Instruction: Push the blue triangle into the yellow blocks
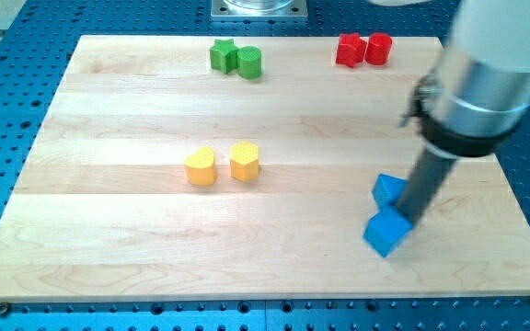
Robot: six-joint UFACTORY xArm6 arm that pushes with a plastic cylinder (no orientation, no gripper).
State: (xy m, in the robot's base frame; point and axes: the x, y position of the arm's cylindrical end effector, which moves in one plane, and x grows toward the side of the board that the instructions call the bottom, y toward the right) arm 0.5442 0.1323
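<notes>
— Blue first, nearest the view's bottom: a blue cube (385, 232) sits low on the right of the surface (109, 248), and just above it a second blue block (389, 188), partly hidden, which I take for the blue triangle.

— And the tool?

— My tip (407, 221) stands wedged between the two, touching or nearly touching both. It's a bare rod: nothing to open, nothing held.

— How will the triangle handle?

— Light and stiff, I'd judge, sliding easily on smooth wood, but apt to spin if shoved off-centre. Better to press its right-hand side, square on, heading left.

— Anything in the way?

— The cube sits close and could get dragged along. Farther off, the yellow blocks wait mid-surface: a yellow rounded block (201, 166) and a yellow hexagon-like block (244, 160), the path between looking bare. Farthest, a green star (222, 55), green cylinder (249, 62), red star (349, 50) and red cylinder (378, 48) stand near the top edge, in two close pairs by colour.
</notes>
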